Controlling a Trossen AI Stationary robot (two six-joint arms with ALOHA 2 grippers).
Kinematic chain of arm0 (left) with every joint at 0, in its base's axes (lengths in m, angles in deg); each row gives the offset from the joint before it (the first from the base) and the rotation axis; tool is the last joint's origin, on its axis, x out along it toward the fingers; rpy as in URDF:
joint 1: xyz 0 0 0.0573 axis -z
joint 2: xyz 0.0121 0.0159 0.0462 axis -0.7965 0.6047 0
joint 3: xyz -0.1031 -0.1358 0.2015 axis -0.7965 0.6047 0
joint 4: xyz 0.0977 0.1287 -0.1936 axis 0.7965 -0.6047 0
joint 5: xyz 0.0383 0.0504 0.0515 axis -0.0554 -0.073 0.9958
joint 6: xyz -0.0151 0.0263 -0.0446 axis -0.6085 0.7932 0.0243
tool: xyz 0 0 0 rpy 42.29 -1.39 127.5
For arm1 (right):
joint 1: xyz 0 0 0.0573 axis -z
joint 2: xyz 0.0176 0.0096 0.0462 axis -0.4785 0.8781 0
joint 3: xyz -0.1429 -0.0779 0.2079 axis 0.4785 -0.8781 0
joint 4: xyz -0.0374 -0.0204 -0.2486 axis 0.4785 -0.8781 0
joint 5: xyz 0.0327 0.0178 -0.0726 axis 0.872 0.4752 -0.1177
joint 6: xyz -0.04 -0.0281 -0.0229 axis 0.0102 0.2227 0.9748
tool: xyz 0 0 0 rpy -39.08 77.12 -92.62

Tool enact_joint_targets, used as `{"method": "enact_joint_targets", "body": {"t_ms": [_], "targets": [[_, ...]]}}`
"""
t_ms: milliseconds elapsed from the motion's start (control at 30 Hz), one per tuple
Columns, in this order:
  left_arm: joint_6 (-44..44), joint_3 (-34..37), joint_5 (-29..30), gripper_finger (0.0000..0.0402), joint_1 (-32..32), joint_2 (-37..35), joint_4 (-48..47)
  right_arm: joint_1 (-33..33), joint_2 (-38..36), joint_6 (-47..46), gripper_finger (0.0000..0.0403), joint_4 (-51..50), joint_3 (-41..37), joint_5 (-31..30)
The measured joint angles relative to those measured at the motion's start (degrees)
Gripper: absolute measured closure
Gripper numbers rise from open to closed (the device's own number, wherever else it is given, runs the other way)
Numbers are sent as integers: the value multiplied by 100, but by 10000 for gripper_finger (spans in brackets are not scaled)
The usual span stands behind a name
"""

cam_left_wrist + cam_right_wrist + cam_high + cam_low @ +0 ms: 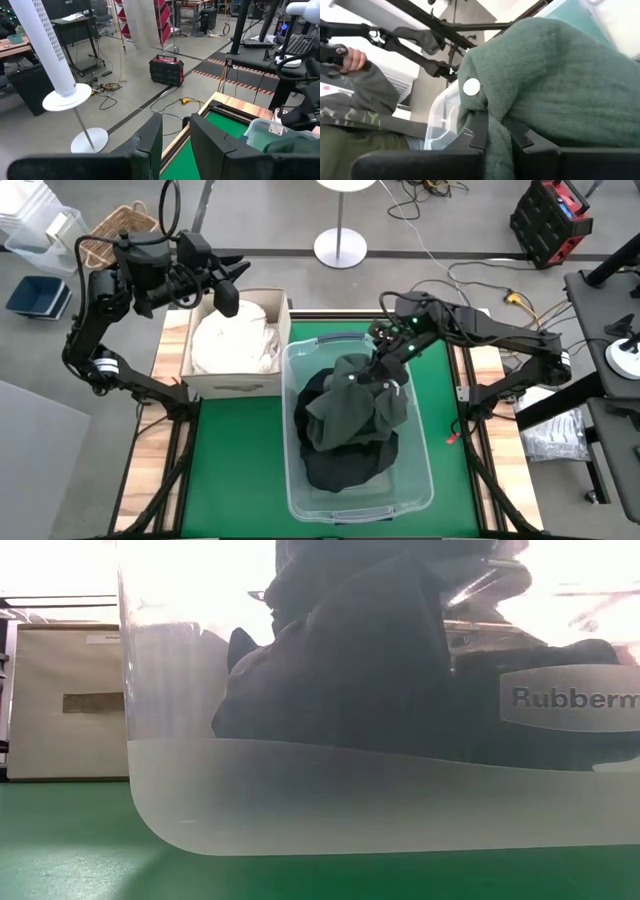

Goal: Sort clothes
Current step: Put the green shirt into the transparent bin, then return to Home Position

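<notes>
The right hand (383, 366) reaches into the clear plastic tub (420, 480) and pinches a fold of one dark green garment (355, 412), fabric bunched between its two fingers (479, 131). Directly under that hand, the green piece lies on top of one black garment (345, 465) in the tub. The left hand (228, 288) hangs above the cardboard box (240, 386), fingers slightly apart and holding nothing; below it one heap of white clothes (236, 340) fills the box. Both containers sit on the green tabletop (240, 460).

Clear plastic tub (420, 480) on green mat (240, 470); cardboard box (235, 386) beside; wicker basket (115, 228) behind
</notes>
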Motion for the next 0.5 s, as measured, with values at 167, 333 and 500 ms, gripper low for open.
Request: {"method": "enact_joint_targets", "body": {"t_ms": [167, 333, 500], "targets": [[0, 10, 1, 323, 0, 2, 1, -61, -36, -94, 343, -7, 2, -176], [-2, 20, 0, 323, 0, 4, -64, -171, -58, -114, 275, 22, 141, -312], [-2, 28, 0, 323, 0, 20, -205, -289, -13, -101, 228, 0, 529, -312]]}}
